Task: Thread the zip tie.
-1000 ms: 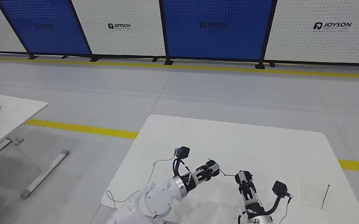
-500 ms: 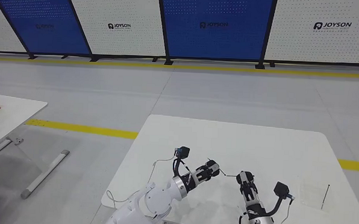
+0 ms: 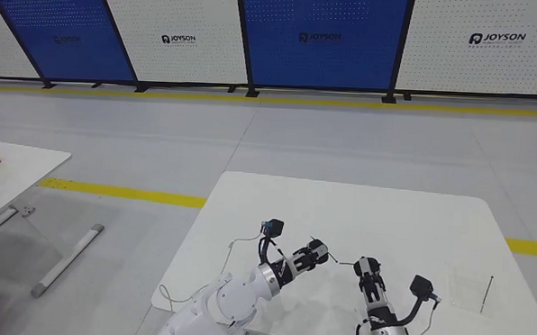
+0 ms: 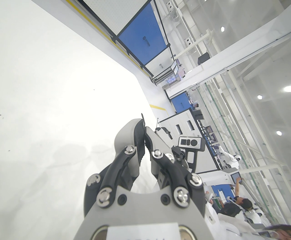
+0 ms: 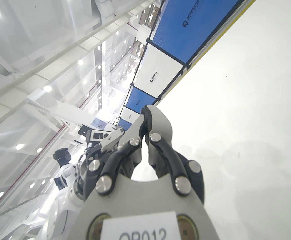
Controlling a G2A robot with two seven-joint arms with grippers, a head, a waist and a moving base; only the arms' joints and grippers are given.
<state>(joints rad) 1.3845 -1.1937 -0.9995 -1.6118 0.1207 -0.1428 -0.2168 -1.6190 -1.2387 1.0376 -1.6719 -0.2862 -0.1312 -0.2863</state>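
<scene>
Over the white surface (image 3: 410,219), the left hand (image 4: 144,126) and right hand (image 5: 144,115) were each clamped shut on a separate thin zip tie (image 3: 342,259)

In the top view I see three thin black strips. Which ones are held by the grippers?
The two zip ties pointing at each other between the left gripper and the right gripper. The other strip lies loose and untouched near the right edge of the table.

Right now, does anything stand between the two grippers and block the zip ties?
Nothing visible does. One zip tie runs freely from the left gripper toward the right gripper, above the table.
</scene>
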